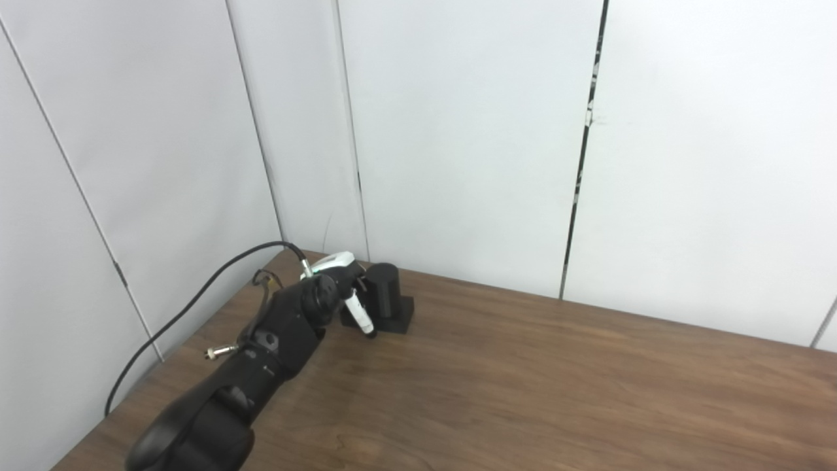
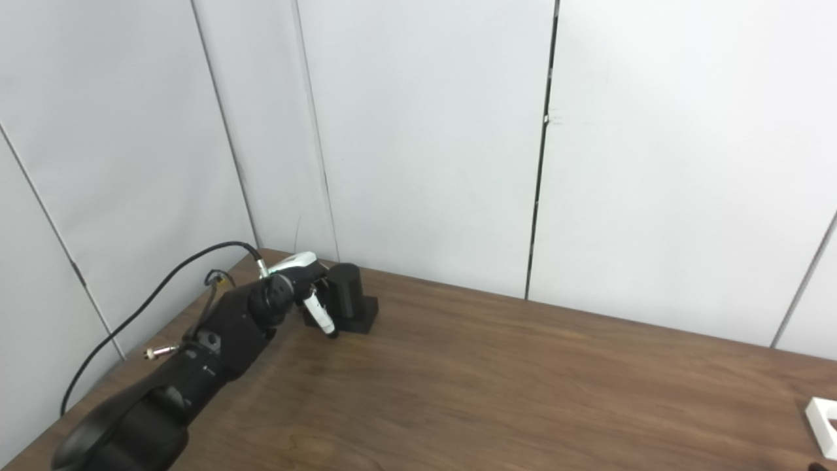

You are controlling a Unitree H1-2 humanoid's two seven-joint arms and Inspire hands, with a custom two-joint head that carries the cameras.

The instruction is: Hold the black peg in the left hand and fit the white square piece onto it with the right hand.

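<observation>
1. At the far left, a black cable (image 1: 189,304) is seen looping from the wall panels (image 1: 458,131) down to the left arm, which enters from the bottom left corner and stretches toward the back corner of the wooden worktop (image 1: 556,392).
2. The left robot hand (image 1: 343,291) is seen at the end of that arm, black with white finger covers. One white finger (image 1: 359,314) is pointed down, touching or just beside the peg's base; whether the fingers are spread or already pinching the peg cannot be told, since the wrist hides most of them.
3. Just right of the hand, the black peg (image 1: 384,297) is shown standing upright on its square base, on the worktop near the back wall. It looks not yet lifted.
4. The middle of the worktop is shown as bare wood grain.
5. At the far right edge, only in the right eye view, part of the white square piece (image 2: 822,425) is shown lying on the worktop, well apart from the peg.
6. The right robot hand is not in view.
7. The step in hand is judged to be the grasping of the peg. Next, a firm hold and a lift are called for, then the fetching of the white piece by the right robot hand.
</observation>
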